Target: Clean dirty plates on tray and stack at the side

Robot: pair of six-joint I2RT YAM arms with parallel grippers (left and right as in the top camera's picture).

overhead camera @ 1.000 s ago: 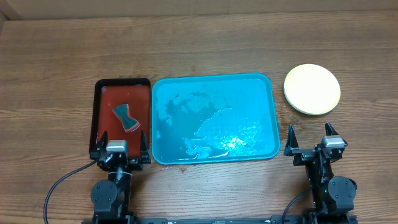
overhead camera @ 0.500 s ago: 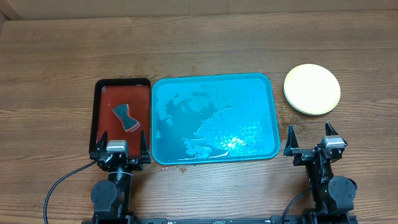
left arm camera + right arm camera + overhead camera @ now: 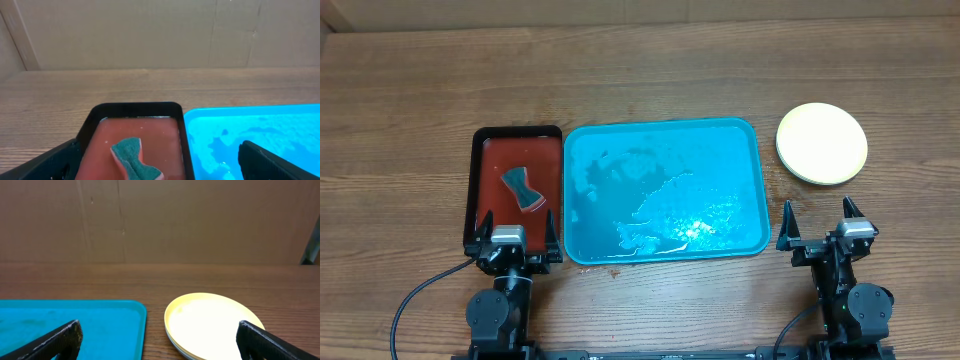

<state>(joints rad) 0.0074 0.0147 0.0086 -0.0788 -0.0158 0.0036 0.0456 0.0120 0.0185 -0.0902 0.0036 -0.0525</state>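
Plates (image 3: 822, 143) stacked, count unclear, sponge (image 3: 134, 159) cropped

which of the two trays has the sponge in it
The smaller dark red tray with the black rim, on the left; the sponge lies in it. The large cyan tray beside it holds only wet streaks.

both arms are black, each with a round joint housing and a small silver-grey block behind its gripper, left (image 3: 516, 232) and right (image 3: 820, 222). fingers are thin, pointed, black. a black cable trails from the left arm.
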